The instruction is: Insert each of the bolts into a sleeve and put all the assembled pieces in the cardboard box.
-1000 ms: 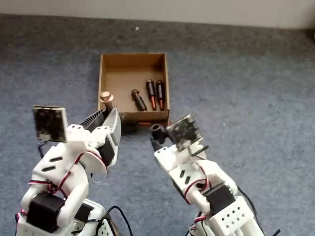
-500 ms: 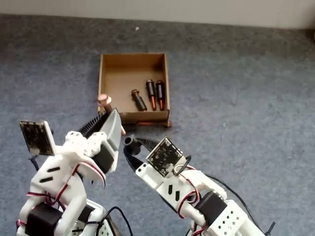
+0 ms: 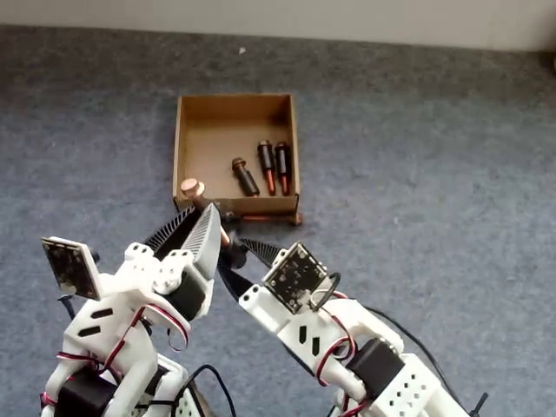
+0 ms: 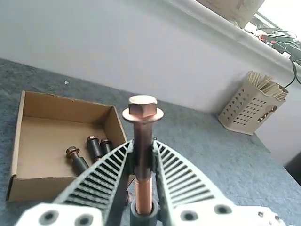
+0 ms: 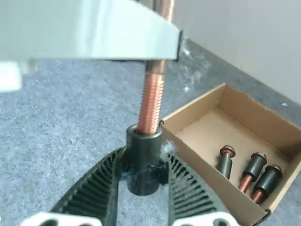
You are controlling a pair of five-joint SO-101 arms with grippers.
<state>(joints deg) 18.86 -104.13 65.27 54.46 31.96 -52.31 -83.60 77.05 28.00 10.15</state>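
Observation:
My left gripper (image 3: 202, 217) is shut on a copper bolt (image 3: 207, 211), which tilts with its hex head (image 4: 142, 107) up and toward the cardboard box (image 3: 178, 148). My right gripper (image 3: 234, 254) is shut on a black sleeve (image 5: 143, 160). The bolt's threaded end (image 5: 151, 101) sits in the sleeve's mouth, just in front of the box's near wall. Three assembled pieces (image 3: 268, 167) lie inside the box by its right wall. In the left wrist view, the gripper (image 4: 142, 149) clamps the shank above the sleeve (image 4: 142, 213).
A copper-coloured piece (image 3: 271, 217) lies on the grey carpet against the box's near wall. A beige perforated holder (image 4: 251, 101) stands by the far wall. Open carpet stretches to the right of the box.
My right arm swung left and brought the sleeve under the bolt. My left gripper shifted slightly right with the bolt, and the bolt's tip now sits in the sleeve.

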